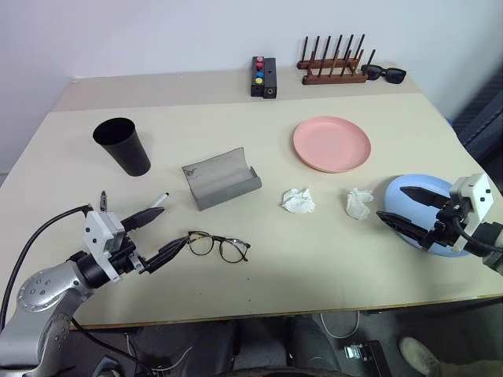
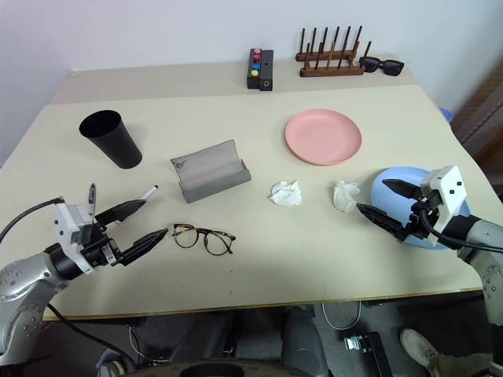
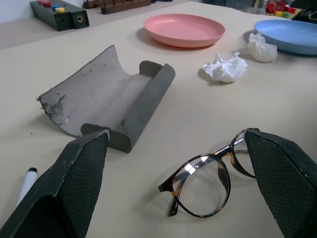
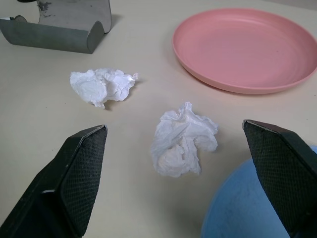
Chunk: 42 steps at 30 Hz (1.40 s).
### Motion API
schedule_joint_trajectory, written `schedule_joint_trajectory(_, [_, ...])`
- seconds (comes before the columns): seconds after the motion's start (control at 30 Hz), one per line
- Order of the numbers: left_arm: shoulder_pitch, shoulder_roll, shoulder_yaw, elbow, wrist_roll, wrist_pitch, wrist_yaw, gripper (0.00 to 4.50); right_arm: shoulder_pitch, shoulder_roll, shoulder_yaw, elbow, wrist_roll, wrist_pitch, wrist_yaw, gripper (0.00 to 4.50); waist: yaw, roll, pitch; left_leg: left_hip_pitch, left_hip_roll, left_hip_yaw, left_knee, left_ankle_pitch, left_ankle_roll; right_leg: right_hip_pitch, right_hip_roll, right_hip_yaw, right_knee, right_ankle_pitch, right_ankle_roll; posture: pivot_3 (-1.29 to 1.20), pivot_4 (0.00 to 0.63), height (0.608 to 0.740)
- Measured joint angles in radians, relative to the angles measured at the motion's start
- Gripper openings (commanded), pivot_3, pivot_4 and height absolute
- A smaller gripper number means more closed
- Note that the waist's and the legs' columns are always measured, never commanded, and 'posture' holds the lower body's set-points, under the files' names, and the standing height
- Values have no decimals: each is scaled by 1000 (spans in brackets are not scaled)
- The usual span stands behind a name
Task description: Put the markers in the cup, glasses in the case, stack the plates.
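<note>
1. Beige bench [image 1: 259,259] against a white wall is seen, with the task's things spread over it.
2. Glasses [image 1: 218,246] lie folded near the front edge, just beyond the tips of the left end effector [image 1: 153,234], whose fingers are spread wide and hold nothing.
3. Behind them the grey case [image 1: 222,179] lies open and empty; one marker [image 1: 159,199] lies just beside the left end effector, and the black cup [image 1: 122,146] stands upright further back on the left.
4. A pink plate [image 1: 332,143] rests to the right of the case; the blue plate [image 2: 397,181] sits at the right edge, partly under the right end effector [image 2: 383,203], which is also wide open and empty.
5. Two crumpled tissues [image 1: 299,201] lie between the case and the blue plate.
6. No step appears done; the glasses seem to be the step in hand.
7. Next, the left fingers would need to be brought over the frame and closed gently on it, since the thin rim lies flat and could slide.
</note>
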State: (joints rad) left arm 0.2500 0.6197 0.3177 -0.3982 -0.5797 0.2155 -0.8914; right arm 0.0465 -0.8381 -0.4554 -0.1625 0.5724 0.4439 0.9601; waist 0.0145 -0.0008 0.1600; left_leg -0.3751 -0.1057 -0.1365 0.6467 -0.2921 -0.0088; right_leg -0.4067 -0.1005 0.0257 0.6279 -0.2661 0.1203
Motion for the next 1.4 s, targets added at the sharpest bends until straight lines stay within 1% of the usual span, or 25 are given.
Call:
schedule_joint_trajectory(0.2, [17,-2,1,3,1,-12,-3,4459,-28,10,15,11,-1,-6,-1,4474,0,0,0,0,0,0,0,0,0,0,0,0,0,0,0,0,150,740])
schedule_joint_trajectory(0.47, [44,-43,8,22,5,-50,8,4459,-24,36,25,10,-1,-8,-12,4474,0,0,0,0,0,0,0,0,0,0,0,0,0,0,0,0,150,740])
schedule_joint_trajectory(0.83, [13,-79,-22,23,30,-60,50,4459,-21,57,21,12,-3,-38,-41,4474,0,0,0,0,0,0,0,0,0,0,0,0,0,0,0,0,150,740])
schedule_joint_trajectory(0.93, [0,-84,-24,22,37,-60,75,4459,-15,82,17,6,-1,-38,-64,4474,0,0,0,0,0,0,0,0,0,0,0,0,0,0,0,0,150,740])
schedule_joint_trajectory(1.2, [19,-84,4,-14,44,-65,139,4459,66,187,18,-172,24,-14,-171,4474,0,0,0,0,0,0,0,0,0,0,0,0,0,0,0,0,150,740])
schedule_joint_trajectory(1.4, [53,-94,14,-55,46,-54,182,4459,92,208,30,-177,25,-16,-180,4474,0,0,1,0,0,0,0,0,0,0,0,0,0,0,0,0,150,740])
